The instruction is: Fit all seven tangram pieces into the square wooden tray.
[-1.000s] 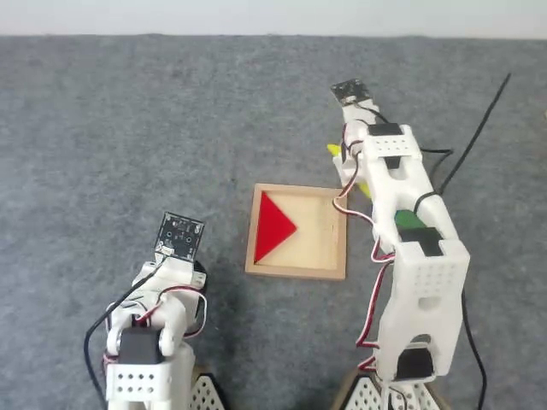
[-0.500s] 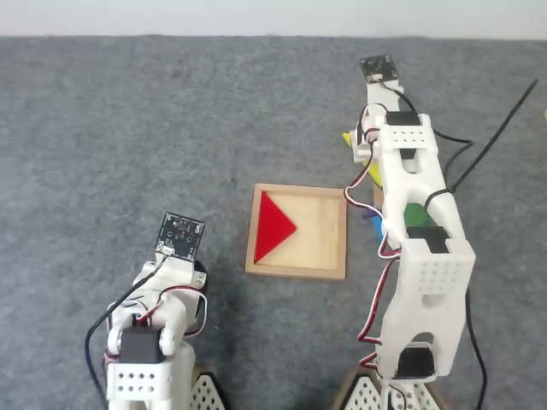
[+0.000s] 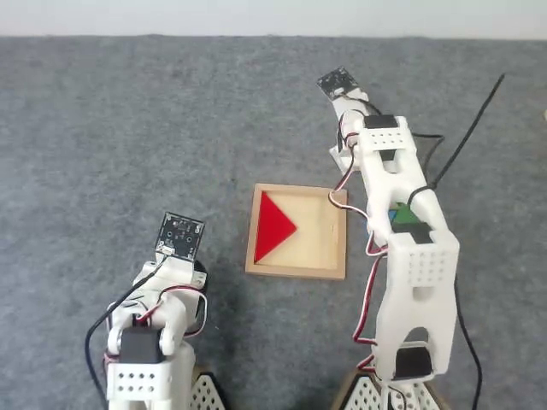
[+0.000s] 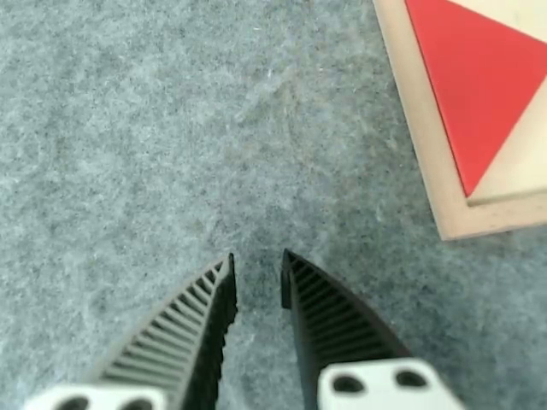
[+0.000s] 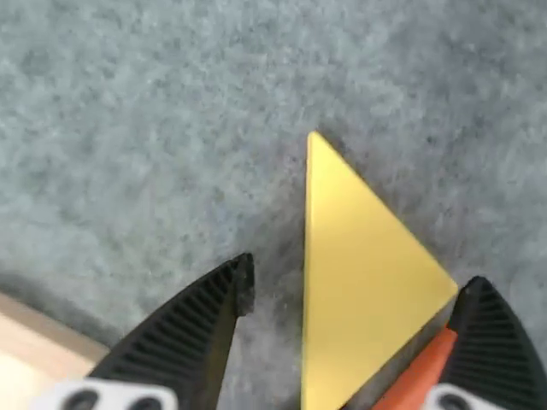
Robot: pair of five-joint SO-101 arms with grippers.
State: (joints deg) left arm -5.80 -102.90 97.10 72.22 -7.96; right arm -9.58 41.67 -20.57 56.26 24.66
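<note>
Now the right arm's fingers [image 5: 197, 316], swung back beside the square wooden tray's [image 3: 295, 272] far corner, straddle the flat yellow triangle [image 5: 357, 256], spread wide, seemingly ready to grasp.

A fixed high camera looks steeply down from behind the two arm bases, facing across the grey carpet [image 3: 128, 128] to a pale wall strip [image 3: 256, 17]. It is far enough back to take in the left arm [image 3: 158, 316], the right arm [image 3: 402, 222] and the whole wooden tray [image 3: 295, 272]. The left wrist camera sits close over the carpet and looks past the left gripper [image 4: 256, 260]. It shares a tray corner and the red triangle [image 4: 479, 77] with the high view. The right wrist camera, also close, looks down past the right gripper [image 5: 359, 278] onto a yellow triangle [image 5: 359, 231].
</note>
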